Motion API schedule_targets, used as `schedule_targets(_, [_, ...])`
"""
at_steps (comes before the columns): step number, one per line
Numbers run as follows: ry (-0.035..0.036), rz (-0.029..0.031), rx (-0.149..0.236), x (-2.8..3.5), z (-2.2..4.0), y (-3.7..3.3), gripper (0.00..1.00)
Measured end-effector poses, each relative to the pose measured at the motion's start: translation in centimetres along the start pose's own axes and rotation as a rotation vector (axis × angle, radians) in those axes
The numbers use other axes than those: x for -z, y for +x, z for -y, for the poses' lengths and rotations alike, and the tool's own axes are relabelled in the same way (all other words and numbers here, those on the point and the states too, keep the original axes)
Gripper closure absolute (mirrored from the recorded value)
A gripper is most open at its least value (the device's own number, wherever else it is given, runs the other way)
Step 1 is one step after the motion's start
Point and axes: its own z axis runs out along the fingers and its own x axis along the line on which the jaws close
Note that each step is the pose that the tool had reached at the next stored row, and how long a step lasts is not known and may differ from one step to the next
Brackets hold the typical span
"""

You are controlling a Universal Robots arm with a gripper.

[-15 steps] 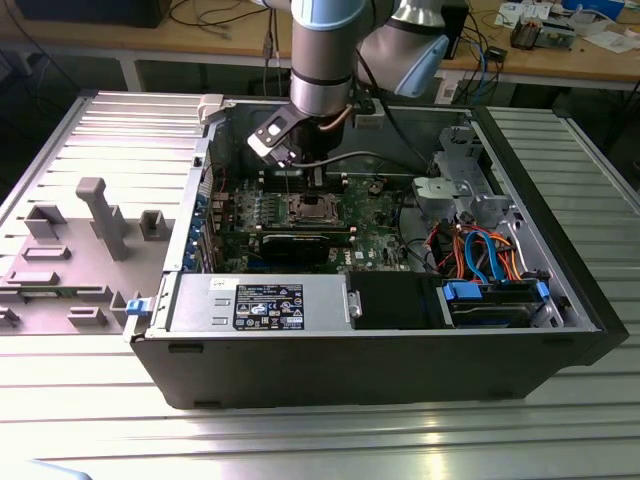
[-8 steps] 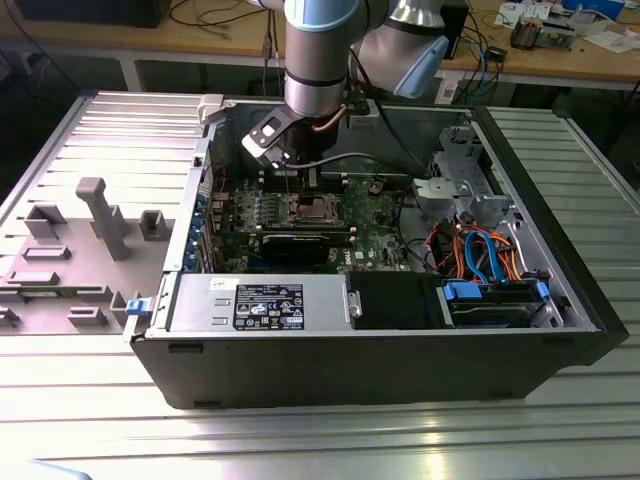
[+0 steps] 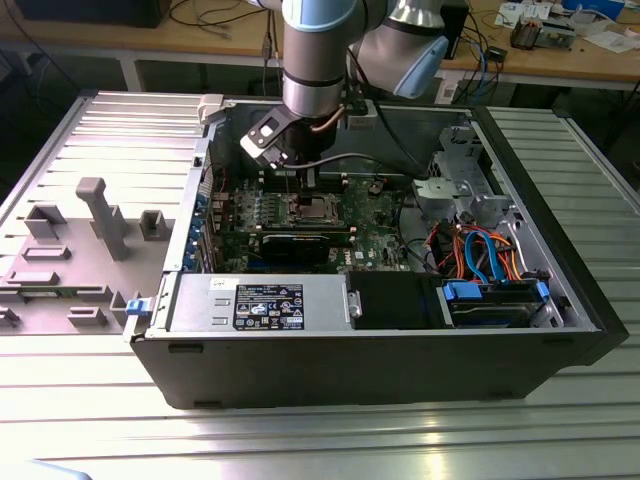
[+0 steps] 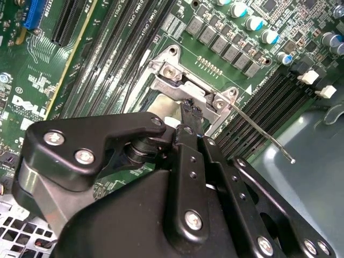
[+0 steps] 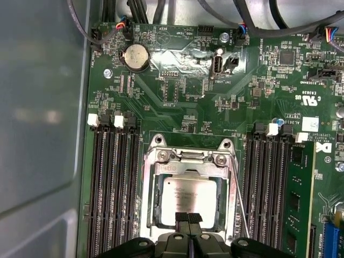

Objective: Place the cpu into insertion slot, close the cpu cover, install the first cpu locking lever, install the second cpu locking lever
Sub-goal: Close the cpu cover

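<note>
An open computer case (image 3: 300,370) lies across the middle of a ribbed metal surface (image 3: 560,430). A grey plastic fixture (image 3: 100,215) stands near the surface's edge on the exterior view's left. Inside the case sit a green circuit board (image 3: 385,235), a silver power box (image 3: 255,305) and a drive bay (image 3: 495,300) under blue and orange cables (image 3: 480,250). The robot arm (image 3: 315,60) reaches straight down onto the board.

The first wrist view looks squarely down on the slot (image 5: 188,155). The chip (image 5: 188,196) lies in it, framed by the metal cover (image 5: 185,168) lying over it. The pincer (image 5: 187,217) is narrow, its fingertips side by side, and it touches the cover's edge. The second wrist view, taken from the side, shows a thin wire lever (image 4: 263,131) running out from the slot's corner across the memory slots (image 4: 252,115).
</note>
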Motion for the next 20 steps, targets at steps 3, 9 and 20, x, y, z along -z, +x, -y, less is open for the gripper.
schedule_targets(3, [0.0002,0.0003,0.001,-0.08,0.25,0.01,0.89])
schedule_targets(9, [0.0002,0.0004,0.002,-0.79,0.57,0.02,0.89])
schedule_targets(20, [0.0001,0.0003,0.002,-0.45,-0.05,-0.01,0.89])
